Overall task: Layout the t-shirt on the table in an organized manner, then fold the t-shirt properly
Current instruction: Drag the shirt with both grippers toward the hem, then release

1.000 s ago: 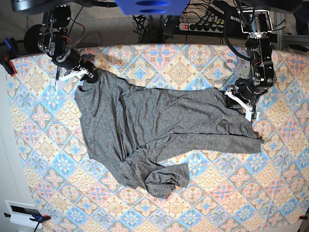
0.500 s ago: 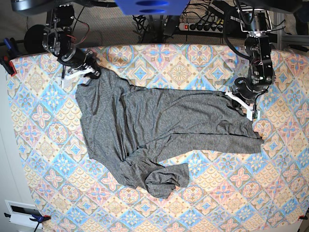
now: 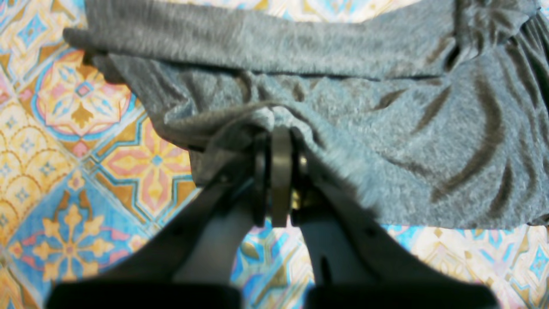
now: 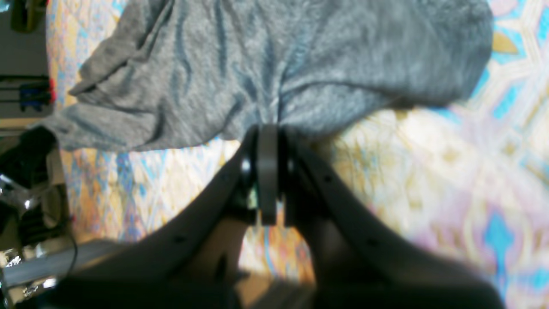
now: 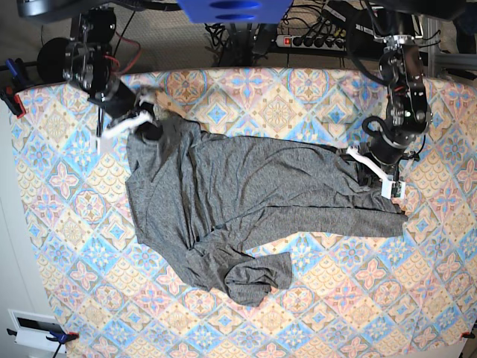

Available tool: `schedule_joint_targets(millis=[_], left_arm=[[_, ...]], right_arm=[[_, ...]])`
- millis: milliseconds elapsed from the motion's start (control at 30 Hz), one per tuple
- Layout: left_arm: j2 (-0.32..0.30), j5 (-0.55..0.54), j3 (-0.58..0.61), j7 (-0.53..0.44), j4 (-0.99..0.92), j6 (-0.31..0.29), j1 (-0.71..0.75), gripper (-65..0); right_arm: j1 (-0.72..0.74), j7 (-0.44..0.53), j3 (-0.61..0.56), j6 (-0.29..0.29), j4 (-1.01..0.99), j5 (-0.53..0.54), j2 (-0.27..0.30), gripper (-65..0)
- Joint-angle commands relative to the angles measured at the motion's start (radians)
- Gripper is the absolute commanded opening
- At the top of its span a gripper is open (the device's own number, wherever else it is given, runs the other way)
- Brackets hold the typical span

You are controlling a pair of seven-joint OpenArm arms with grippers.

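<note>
Each pincer, left (image 3: 281, 128) and right (image 4: 268, 128), is closed on an edge of the shirt (image 5: 246, 201) (still crumpled) to pull it flat on the bench (image 5: 74, 224).

No legible text, label, brand, number or sign appears in any of the three views. The t-shirt (image 5: 246, 209) is plain heather grey and carries no print. The cloth on the surface (image 5: 313, 89) bears only floral medallions in diamond tiles, with no lettering. The equipment behind the far edge of the surface is too small and too blurred for any marking on it to be read.
</note>
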Motion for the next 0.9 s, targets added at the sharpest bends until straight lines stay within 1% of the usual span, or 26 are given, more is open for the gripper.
schedule_joint_targets(millis=[0, 100, 167, 300, 433, 500, 633, 700, 867], left_arm=[[-0.012, 0.0, -0.014, -0.009, 0.0, 0.001, -0.043, -65.0], [-0.008, -0.008, -0.104, 0.043, -0.072, 0.001, -0.111, -65.0], [-0.008, -0.008, -0.169, 0.057, -0.143, 0.001, -0.161, -65.0], [-0.015, 0.003, -0.221, 0.055, -0.309, 0.001, -0.258, -65.0], [-0.061, 0.0, -0.23, 0.047, -0.453, 0.001, -0.309, -65.0], [-0.067, 0.001, -0.23, 0.032, -0.494, 0.001, -0.327, -65.0], [-0.08, 0.003, -0.229, -0.011, -0.507, 0.003, -0.329, -65.0], [-0.097, 0.003, -0.227, -0.022, -0.507, 0.003, -0.329, -65.0], [-0.1, 0.004, -0.226, -0.012, -0.508, 0.003, -0.342, -65.0]], right_arm=[[0.073, 0.031, -0.022, 0.013, 0.02, 0.021, 0.007, -65.0], [0.218, 0.031, -0.091, 0.012, 0.0, 0.021, 0.007, -65.0], [0.303, 0.031, -0.146, 0.012, -0.029, 0.021, 0.007, -65.0], [0.387, 0.036, -0.217, 0.012, -0.173, 0.021, 0.006, -65.0], [0.419, 0.039, -0.229, 0.012, -0.333, 0.02, 0.0, -65.0], [0.432, 0.039, -0.221, 0.012, -0.399, 0.02, -0.023, -65.0], [0.441, 0.04, -0.218, 0.012, -0.462, 0.02, -0.052, -65.0], [0.45, 0.04, -0.218, 0.012, -0.474, 0.018, -0.063, -65.0], [0.605, 0.042, -0.218, 0.012, -0.478, 0.018, -0.065, -64.6]])
